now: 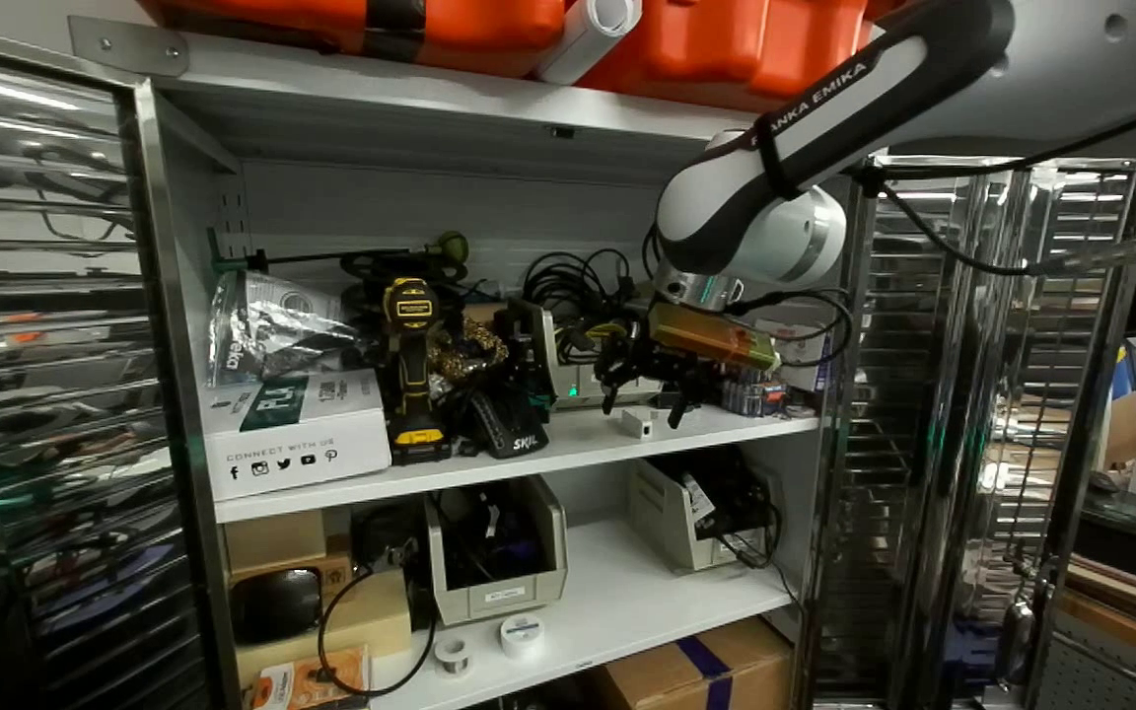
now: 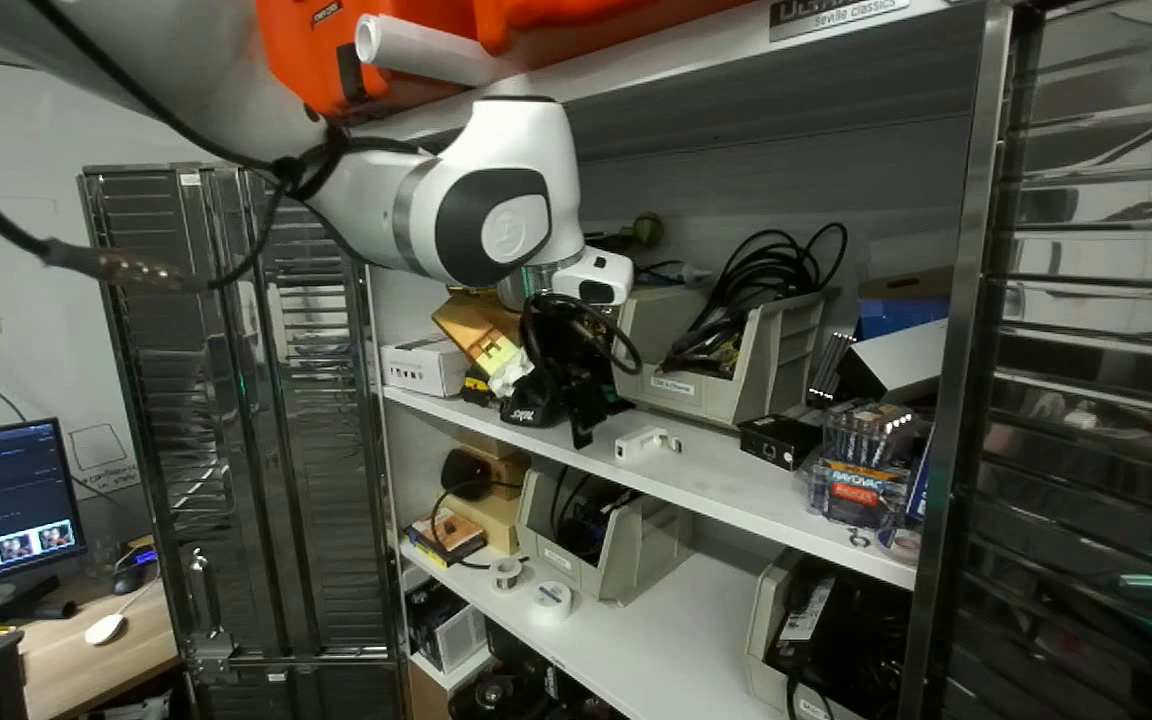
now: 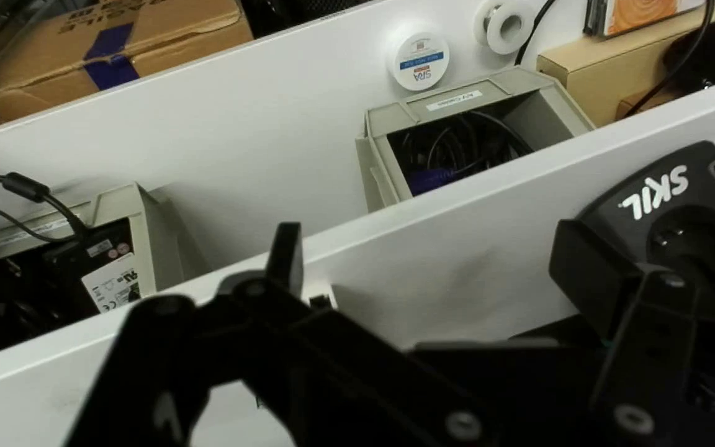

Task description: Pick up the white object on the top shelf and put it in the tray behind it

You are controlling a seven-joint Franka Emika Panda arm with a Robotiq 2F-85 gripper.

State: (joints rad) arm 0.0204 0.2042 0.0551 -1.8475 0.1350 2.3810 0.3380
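The small white object (image 1: 638, 423) lies on the top shelf (image 1: 568, 450) near its front edge; it also shows on the shelf (image 2: 726, 487) in an exterior view as a low white block (image 2: 642, 443). Behind it stands the tray, a grey-beige bin (image 2: 706, 402) with black cables; in an exterior view the arm partly covers this bin (image 1: 590, 394). My black gripper (image 1: 643, 414) hangs just above the shelf, pointing down, open with nothing between its fingers. In the wrist view the gripper (image 3: 435, 261) has its left finger covering most of the white object (image 3: 325, 293).
A black SKIL charger (image 3: 655, 192) lies close to the right finger in the wrist view. A yellow-black drill (image 1: 412, 365) and white PLA box (image 1: 302, 444) stand farther along. A black box (image 2: 778, 441) and battery pack (image 2: 858, 480) stand on the other side. A board (image 1: 450, 89) spans above.
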